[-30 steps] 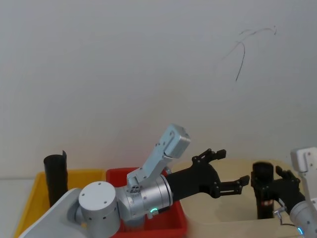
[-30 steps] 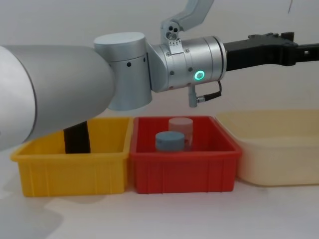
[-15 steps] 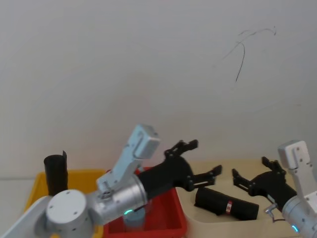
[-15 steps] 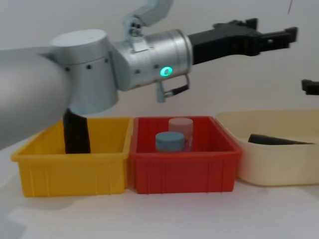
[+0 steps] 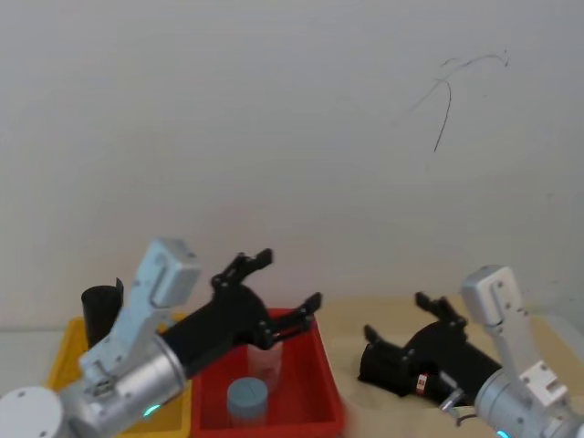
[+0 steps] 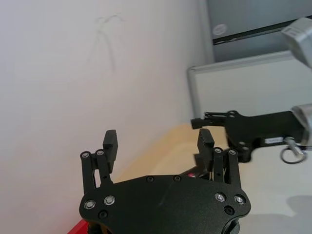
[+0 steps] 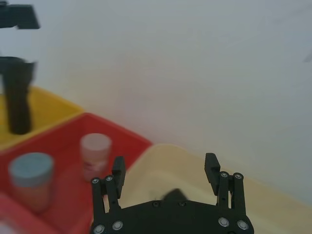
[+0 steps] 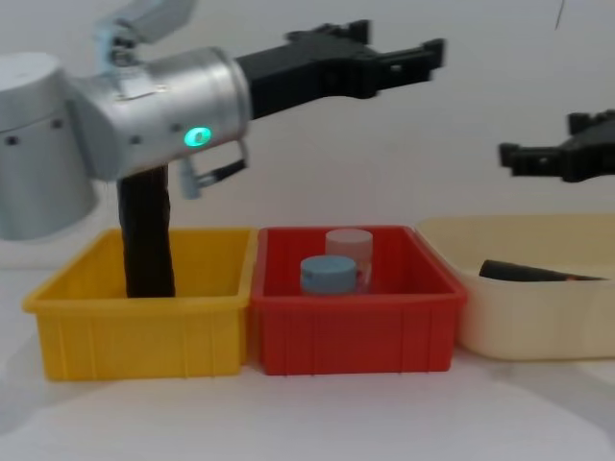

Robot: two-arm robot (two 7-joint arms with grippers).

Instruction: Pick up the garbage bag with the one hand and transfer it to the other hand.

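Observation:
The garbage bag [image 5: 392,374], a glossy black roll with a red-and-white sticker, lies on its side in the cream tub [image 8: 528,317]; from the chest it shows as a dark bar [image 8: 524,272] above the tub's rim. Nothing grips it. My left gripper [image 5: 290,279], on the silver arm with the green ring, hangs open above the red bin [image 8: 351,331], high up in the chest view [image 8: 399,38]. My right gripper [image 5: 394,317] is open just above the bag, empty [image 8: 540,135]. Both wrist views show spread fingers with nothing between them [image 6: 157,141] [image 7: 165,168].
A taller plain black roll [image 8: 146,240] stands in the yellow bin [image 8: 135,331] at the left. The red bin holds a blue-lidded jar [image 8: 327,274] and a pale-lidded jar [image 8: 348,245]. A white wall closes the back.
The bag went from upright in my right gripper to lying in the tub. My left arm swung left, from over the tub to over the red bin. The right gripper moved left over the bag.

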